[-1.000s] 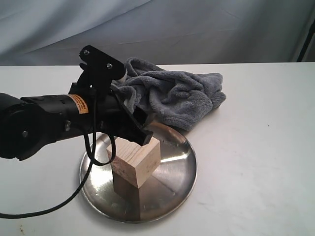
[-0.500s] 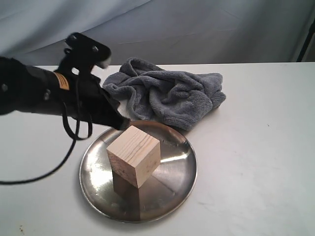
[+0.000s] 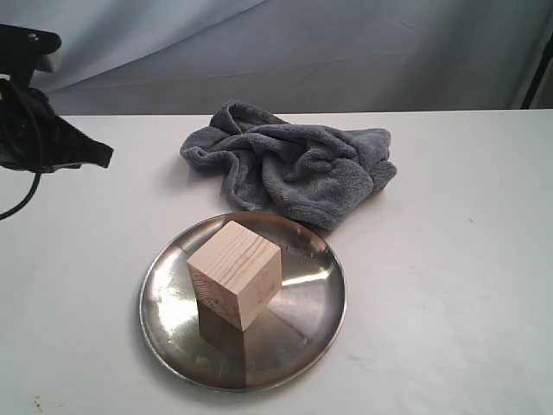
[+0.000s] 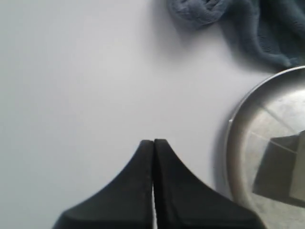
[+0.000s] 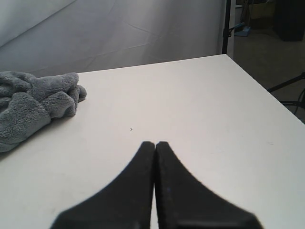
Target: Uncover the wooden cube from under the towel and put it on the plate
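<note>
Exterior view, near to far: you have one wooden cube standing on one plate at the near middle of the table. The cube is turned corner-on to the camera, its lower faces mirrored in the steel. Just beyond the plate's far rim lies one towel, crumpled in a heap. Whether its near edge touches the rim you cannot tell. Grippers number two. Your left gripper hangs at the far left, well apart from plate and towel, its arm cut off by the frame edge. The left wrist view shows its jaws pressed together on nothing. Your right gripper appears only in its own wrist view, likewise closed and empty above bare table, with part of the towel cut off at the picture's edge. One grey backdrop closes the far side.
</note>
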Available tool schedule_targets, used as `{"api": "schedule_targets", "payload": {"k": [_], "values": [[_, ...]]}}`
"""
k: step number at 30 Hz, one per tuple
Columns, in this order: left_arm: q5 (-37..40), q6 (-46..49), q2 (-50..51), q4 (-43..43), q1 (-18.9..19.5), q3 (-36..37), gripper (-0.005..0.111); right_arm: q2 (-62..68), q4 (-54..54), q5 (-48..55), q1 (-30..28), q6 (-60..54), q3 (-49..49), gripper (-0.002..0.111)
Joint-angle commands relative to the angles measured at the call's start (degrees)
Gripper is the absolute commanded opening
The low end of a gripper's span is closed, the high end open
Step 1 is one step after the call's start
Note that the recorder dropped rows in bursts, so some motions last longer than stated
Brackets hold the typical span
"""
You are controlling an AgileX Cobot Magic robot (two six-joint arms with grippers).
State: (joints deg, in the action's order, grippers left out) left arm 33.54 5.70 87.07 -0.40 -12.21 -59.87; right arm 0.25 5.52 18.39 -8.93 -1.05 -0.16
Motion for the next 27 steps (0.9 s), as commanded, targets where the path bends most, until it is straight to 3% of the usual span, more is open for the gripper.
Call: {"api": "schedule_targets", "payload": {"k": [1, 5, 12, 18, 27], "values": [[2.8, -6.3, -0.4, 9.2, 2.0, -0.5, 0.000, -0.2, 0.1, -0.1, -0.2, -0.1, 0.2, 0.000], [7.6, -12.1, -0.4, 15.0, 2.3, -0.5, 0.000, -0.2, 0.1, -0.1, -0.2, -0.1, 0.2, 0.000], [16.1, -19.2, -0.4, 15.0, 2.3, -0.5, 0.000, -0.2, 0.1, -0.1, -0.2, -0.1, 0.2, 0.000], [17.4, -23.4, -0.4, 14.0, 3.0, -0.5, 0.000, -0.2, 0.1, -0.1, -0.2, -0.1, 0.2, 0.000], [16.5, -23.7, -0.4, 7.2, 12.9, -0.5, 0.000, -0.2, 0.1, -0.1, -0.2, -0.1, 0.2, 0.000]]}}
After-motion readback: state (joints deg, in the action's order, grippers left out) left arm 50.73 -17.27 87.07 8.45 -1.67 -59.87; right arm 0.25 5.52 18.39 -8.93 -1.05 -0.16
